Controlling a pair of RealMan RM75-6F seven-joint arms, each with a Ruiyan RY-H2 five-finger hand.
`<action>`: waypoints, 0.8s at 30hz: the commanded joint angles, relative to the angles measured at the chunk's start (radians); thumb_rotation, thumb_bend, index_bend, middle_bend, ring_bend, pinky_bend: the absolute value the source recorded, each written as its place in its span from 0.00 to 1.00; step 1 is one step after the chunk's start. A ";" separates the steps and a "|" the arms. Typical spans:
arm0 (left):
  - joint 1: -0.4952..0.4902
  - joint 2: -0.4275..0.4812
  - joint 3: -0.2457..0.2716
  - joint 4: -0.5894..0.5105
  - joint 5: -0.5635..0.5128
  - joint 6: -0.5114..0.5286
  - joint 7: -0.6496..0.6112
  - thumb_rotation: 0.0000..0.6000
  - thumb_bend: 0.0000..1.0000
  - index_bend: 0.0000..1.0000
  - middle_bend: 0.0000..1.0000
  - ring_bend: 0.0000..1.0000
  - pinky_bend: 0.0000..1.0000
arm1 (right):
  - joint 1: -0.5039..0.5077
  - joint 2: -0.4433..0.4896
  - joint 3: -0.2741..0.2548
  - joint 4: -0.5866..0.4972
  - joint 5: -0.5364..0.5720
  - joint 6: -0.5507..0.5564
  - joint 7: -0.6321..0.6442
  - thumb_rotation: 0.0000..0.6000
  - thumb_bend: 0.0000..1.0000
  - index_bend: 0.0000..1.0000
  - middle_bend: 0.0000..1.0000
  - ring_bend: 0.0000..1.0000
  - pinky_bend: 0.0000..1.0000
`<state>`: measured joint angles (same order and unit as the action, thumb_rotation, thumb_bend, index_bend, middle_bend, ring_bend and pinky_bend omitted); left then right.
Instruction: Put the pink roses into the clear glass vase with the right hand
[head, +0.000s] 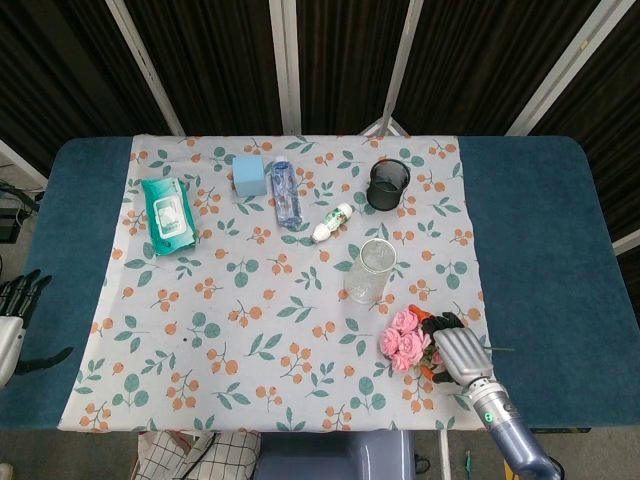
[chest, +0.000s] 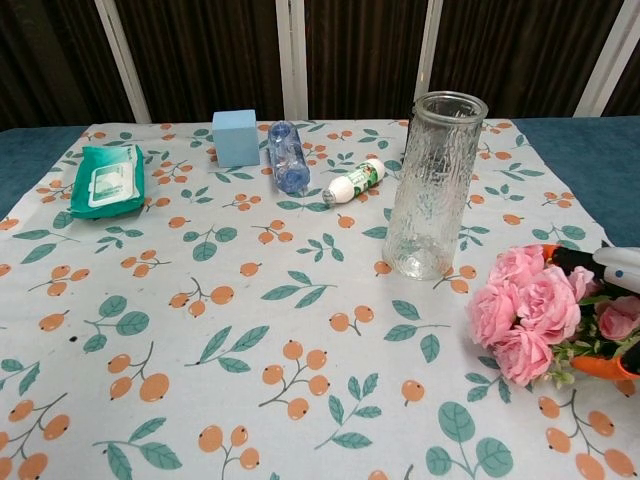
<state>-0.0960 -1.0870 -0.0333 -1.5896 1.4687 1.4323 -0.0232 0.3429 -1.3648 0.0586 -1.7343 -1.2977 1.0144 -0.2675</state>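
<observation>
Left hand (head: 12, 318) idle at the table edge, fingers apart, holding nothing. Clear glass vase (head: 368, 270) stands upright and empty, beyond the right fingertips. Pink roses (head: 404, 338) lie on the cloth (stems under the palm); right hand (head: 452, 350) curls around them. Lifting and insertion remain.
</observation>
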 joint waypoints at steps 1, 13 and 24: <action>-0.001 0.001 0.000 0.000 -0.001 -0.003 -0.002 1.00 0.00 0.00 0.00 0.00 0.00 | 0.014 -0.021 0.008 0.019 0.007 -0.007 -0.001 1.00 0.33 0.17 0.26 0.30 0.19; -0.008 0.004 -0.001 0.000 -0.010 -0.020 -0.016 1.00 0.00 0.00 0.00 0.00 0.00 | 0.017 -0.040 0.010 0.050 -0.058 0.048 0.076 1.00 0.36 0.50 0.51 0.56 0.42; -0.004 0.004 -0.001 -0.007 -0.015 -0.015 -0.012 1.00 0.00 0.00 0.00 0.00 0.00 | -0.016 0.144 0.126 -0.104 -0.072 0.201 0.241 1.00 0.36 0.50 0.51 0.56 0.42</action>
<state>-0.1007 -1.0831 -0.0342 -1.5961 1.4544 1.4172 -0.0346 0.3369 -1.2662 0.1425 -1.8027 -1.3784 1.1757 -0.0629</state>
